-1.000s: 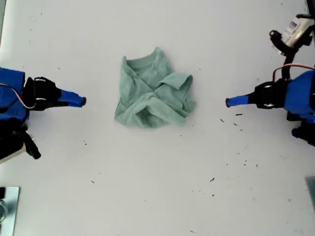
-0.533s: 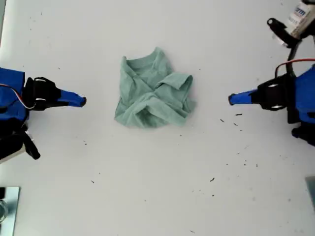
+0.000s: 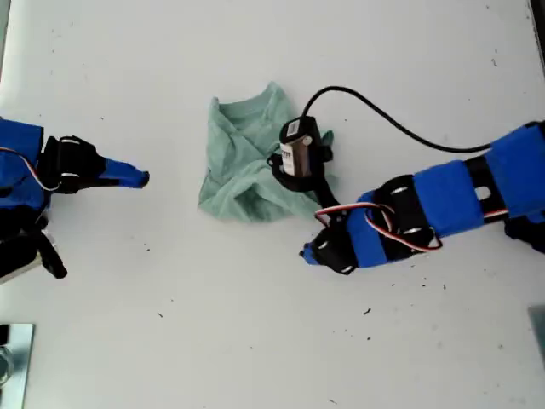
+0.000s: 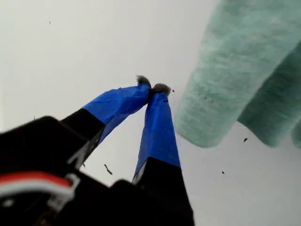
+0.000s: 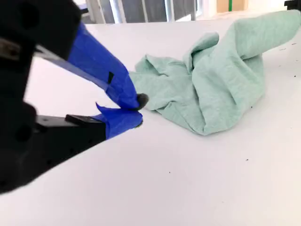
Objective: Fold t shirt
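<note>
Exterior view first: your crumpled sage-green cotton t shirt (image 3: 255,166) sits bunched near the middle of the white table (image 3: 255,341); one blue-taped arm reaches in from that view's right, its tip low by the shirt's near edge; the other waits well off at that view's left. First wrist view: my first gripper (image 4: 151,87) has its blue tips pressed together on nothing (shirt hem just beside them). Second wrist view: my second gripper (image 5: 136,109) is closed too, empty, short of the cloth.
</note>
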